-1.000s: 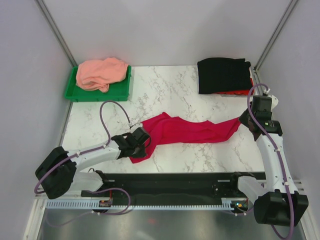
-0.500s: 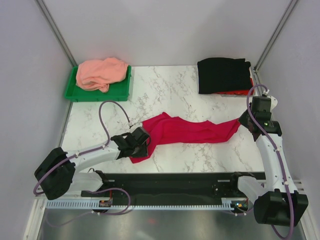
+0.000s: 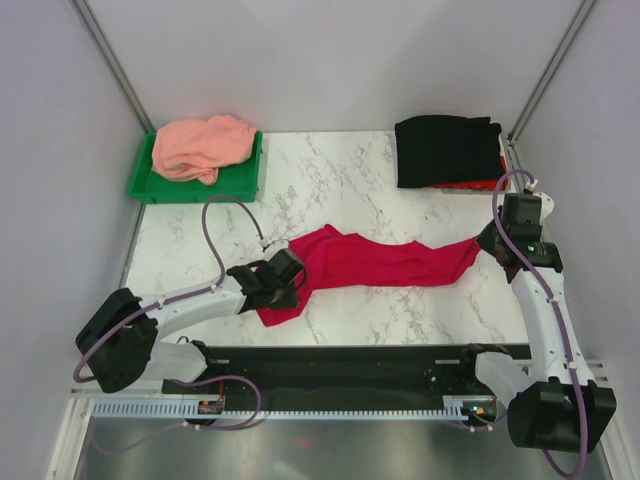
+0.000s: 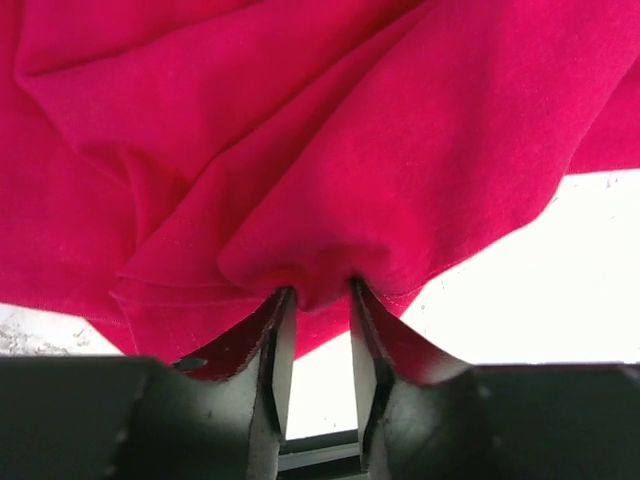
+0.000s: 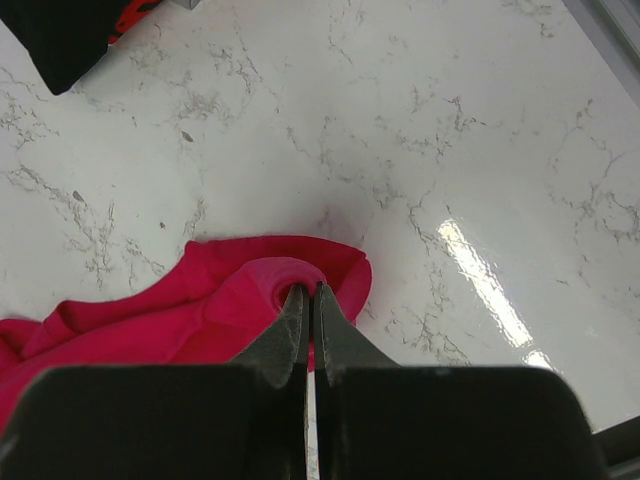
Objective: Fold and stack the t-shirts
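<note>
The crimson-red t-shirt [image 3: 375, 262] lies bunched in a long strip across the middle of the marble table. My left gripper [image 3: 284, 284] is closing on its left end; the left wrist view shows a fold of red cloth [image 4: 300, 180] between the parted fingertips of that gripper [image 4: 315, 292]. My right gripper [image 3: 483, 243] is shut on the right end; the right wrist view shows that gripper [image 5: 310, 292] closed on the shirt's edge [image 5: 200, 310]. The black t-shirt [image 3: 447, 150] lies folded at the back right. The salmon-pink t-shirt [image 3: 200, 145] lies crumpled at the back left.
The pink shirt sits in a green plastic tray [image 3: 243, 180]. A strip of red-orange cloth [image 3: 470, 184] shows under the black shirt's front edge. Enclosure walls stand on the left, right and back. A black rail [image 3: 340, 365] runs along the near edge.
My left gripper has shifted slightly right and away. The right arm has barely moved.
</note>
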